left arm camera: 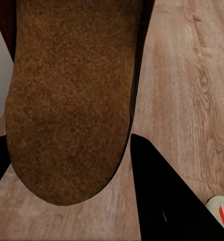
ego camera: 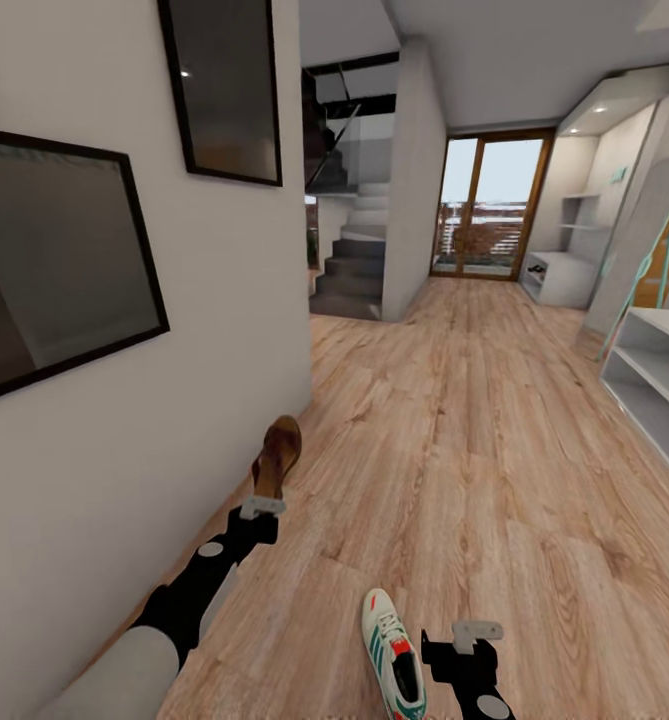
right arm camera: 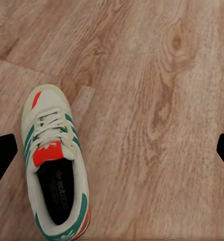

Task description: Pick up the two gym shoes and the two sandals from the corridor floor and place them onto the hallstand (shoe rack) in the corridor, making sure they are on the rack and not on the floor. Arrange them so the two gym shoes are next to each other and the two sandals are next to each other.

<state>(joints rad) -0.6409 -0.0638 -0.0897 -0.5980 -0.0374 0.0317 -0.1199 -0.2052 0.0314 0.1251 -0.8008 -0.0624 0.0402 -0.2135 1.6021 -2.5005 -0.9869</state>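
Visibly one sandal point(ego camera: 276, 460), one gym shoe point(ego camera: 394, 667)

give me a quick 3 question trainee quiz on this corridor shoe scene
1. True or false: the left end effector is shut on a sandal.
2. Which item lies on the floor beside the right end effector? A) gym shoe B) sandal C) boot
3. Fill in: the right end effector's fingers are ____.

Key:
1. True
2. A
3. open, spread wide over bare floor beside the shoe
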